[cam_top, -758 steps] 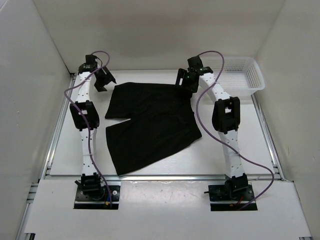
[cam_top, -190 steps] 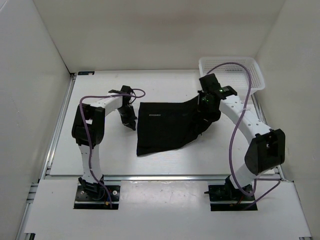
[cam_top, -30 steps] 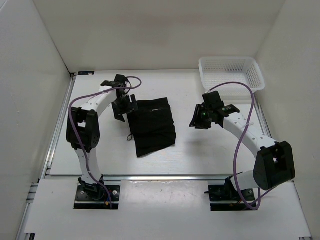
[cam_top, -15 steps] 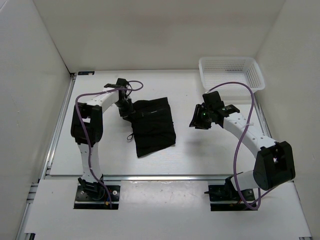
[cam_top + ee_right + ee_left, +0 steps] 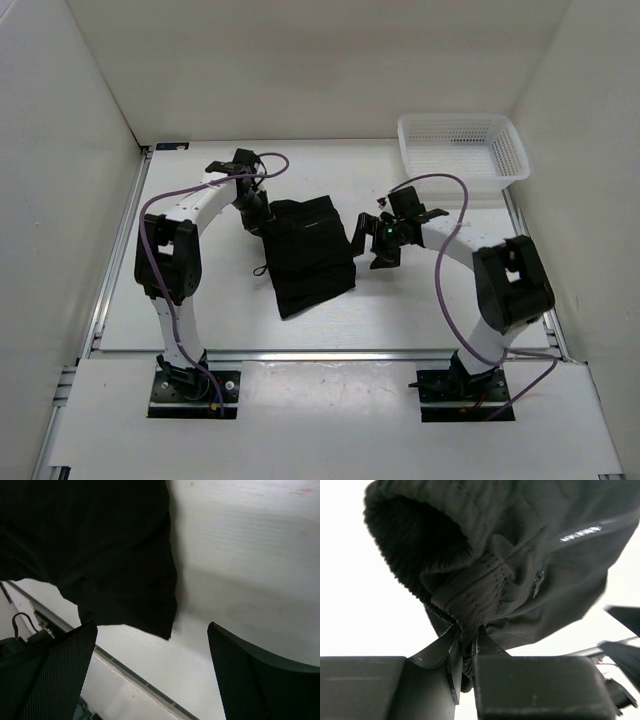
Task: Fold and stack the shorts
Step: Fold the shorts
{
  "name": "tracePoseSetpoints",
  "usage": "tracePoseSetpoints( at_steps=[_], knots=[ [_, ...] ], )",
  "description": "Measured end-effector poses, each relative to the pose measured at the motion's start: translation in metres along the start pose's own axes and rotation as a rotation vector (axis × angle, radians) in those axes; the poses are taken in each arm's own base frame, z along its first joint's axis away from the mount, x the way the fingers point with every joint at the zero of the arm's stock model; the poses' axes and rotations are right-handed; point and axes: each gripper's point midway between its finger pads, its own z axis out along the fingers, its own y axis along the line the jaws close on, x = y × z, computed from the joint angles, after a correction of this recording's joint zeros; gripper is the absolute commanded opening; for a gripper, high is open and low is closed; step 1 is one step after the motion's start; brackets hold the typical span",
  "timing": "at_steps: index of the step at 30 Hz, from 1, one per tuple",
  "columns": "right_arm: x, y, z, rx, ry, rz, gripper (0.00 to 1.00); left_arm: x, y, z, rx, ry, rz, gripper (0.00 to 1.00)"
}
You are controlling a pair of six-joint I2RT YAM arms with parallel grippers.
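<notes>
Plain black soft fabric shorts (image 5: 308, 255) lie folded narrow, left end effector (image 5: 466, 636) pinching their ten o'clock corner, right end effector (image 5: 372, 242) spread at three o'clock, stacking seemingly not yet done.

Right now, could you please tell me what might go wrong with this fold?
The left gripper pinches the bunched waistband of the shorts; pulling away without opening could drag the fold apart. The right gripper hangs open beside their right edge; pushing in might rumple it.
</notes>
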Motion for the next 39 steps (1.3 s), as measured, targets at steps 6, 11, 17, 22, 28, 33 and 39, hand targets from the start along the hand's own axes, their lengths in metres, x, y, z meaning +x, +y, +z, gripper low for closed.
tracePoseSetpoints(
  at_steps=[6,11,17,22,28,33,39],
  knots=[
    [0.013,-0.002,0.038,-0.097,0.112,0.045,0.94,0.005,-0.02,-0.011,0.06,0.016,-0.007,0.1],
    [0.014,0.006,0.047,-0.156,0.133,0.028,0.64,0.009,-0.033,-0.019,0.106,0.035,-0.033,0.1],
    [0.02,0.005,0.057,-0.156,0.154,0.02,0.01,0.008,-0.054,-0.033,0.152,0.027,-0.044,0.1],
    [0.018,0.004,0.052,-0.134,0.124,0.019,0.01,0.027,-0.063,-0.05,0.196,0.039,-0.051,0.1],
    [0.027,-0.001,0.038,-0.107,0.092,0.03,0.15,0.074,-0.042,-0.056,0.193,0.096,-0.085,0.16],
    [0.033,-0.012,0.037,-0.064,0.083,0.054,0.8,0.102,-0.009,-0.026,0.081,0.179,-0.097,0.71],
    [0.019,-0.007,0.012,-0.022,-0.015,0.002,0.8,0.102,0.02,-0.011,-0.072,0.177,-0.06,1.0]
  ],
)
